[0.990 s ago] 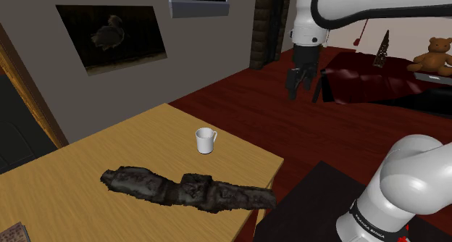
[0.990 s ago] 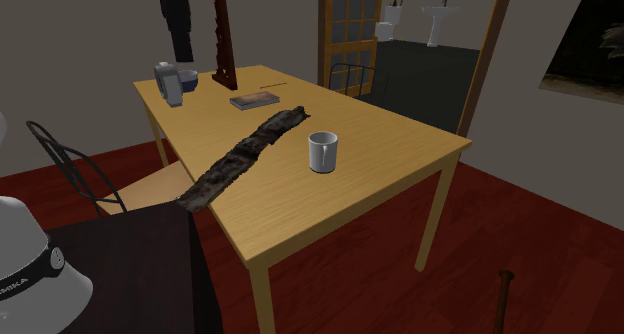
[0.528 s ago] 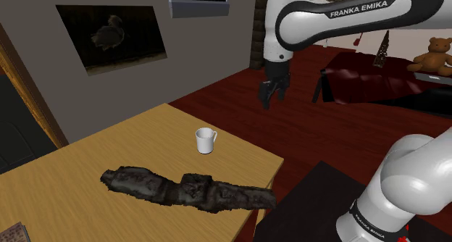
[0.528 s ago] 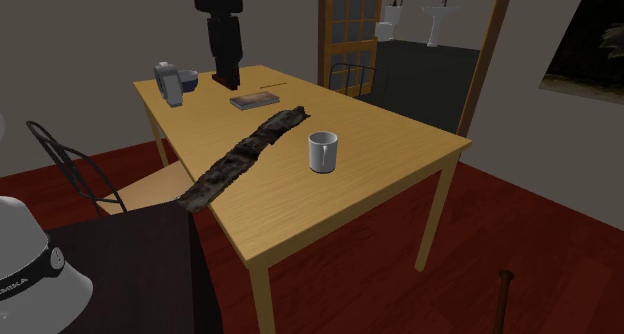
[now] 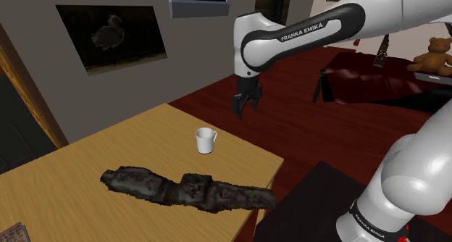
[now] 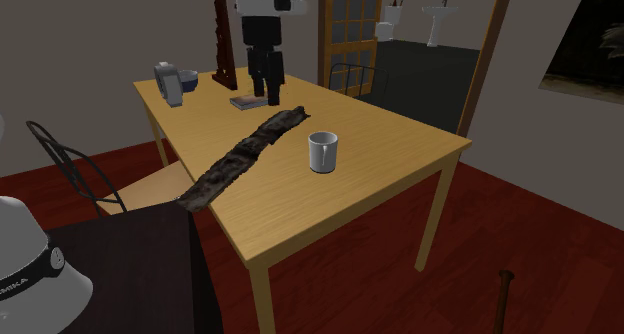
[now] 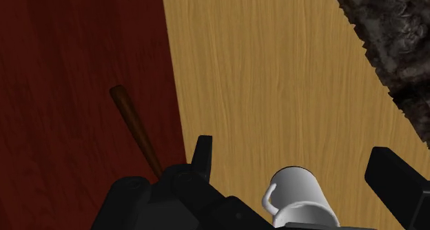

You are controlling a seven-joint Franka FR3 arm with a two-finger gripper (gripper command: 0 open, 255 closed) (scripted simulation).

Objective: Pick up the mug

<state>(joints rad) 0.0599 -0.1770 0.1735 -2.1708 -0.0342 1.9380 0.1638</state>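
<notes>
White mug (image 5: 206, 140) upright; pincer (image 5: 245, 110) above (fingers apart).

white mug (image 5: 206, 141), black tool (image 5: 243, 111), tan table (image 5: 239, 161)

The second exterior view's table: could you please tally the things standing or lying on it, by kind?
Mug: 1
Dark rough strip: 1
Book: 1
Blue bowl: 1
Grey container: 1
Tall dark red object: 1
Total: 6 that I can make out
</notes>
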